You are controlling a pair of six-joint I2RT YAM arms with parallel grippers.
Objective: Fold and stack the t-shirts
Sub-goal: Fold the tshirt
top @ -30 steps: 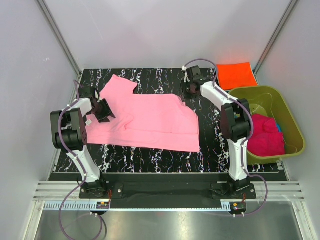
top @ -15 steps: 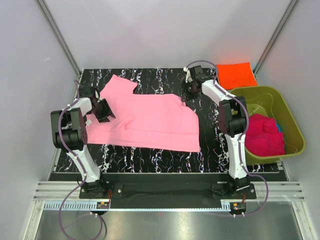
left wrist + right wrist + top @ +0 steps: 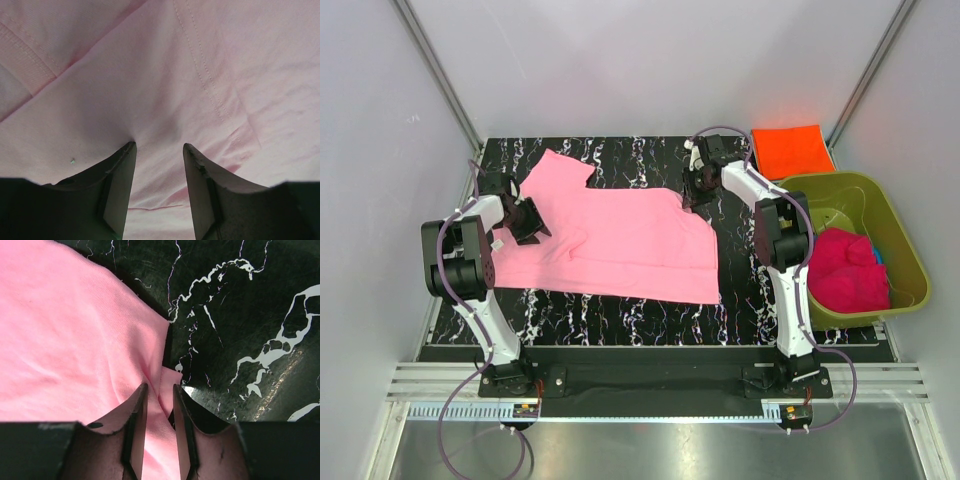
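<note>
Top external shows the light pink t-shirt (image 3: 620,240) spread across the table (image 3: 620,325). At its far right corner the right gripper (image 3: 160,386) has its jaws open around a narrow fold. The left gripper (image 3: 159,145), jaws half apart, presses its left edge.

The pink t-shirt (image 3: 610,240) covers the left and middle of the worktop (image 3: 620,320), with one bare strip along the near edge and another along the far edge, below the back wall (image 3: 650,70). On the right, the olive tub (image 3: 903,235), with a magenta t-shirt (image 3: 845,272) heaped inside, blocks that side. The right arm (image 3: 785,250) stands in the lane between tub and cloth. A folded orange t-shirt (image 3: 792,150) fills the far right corner, and the left arm (image 3: 460,260) crowds the left edge.
</note>
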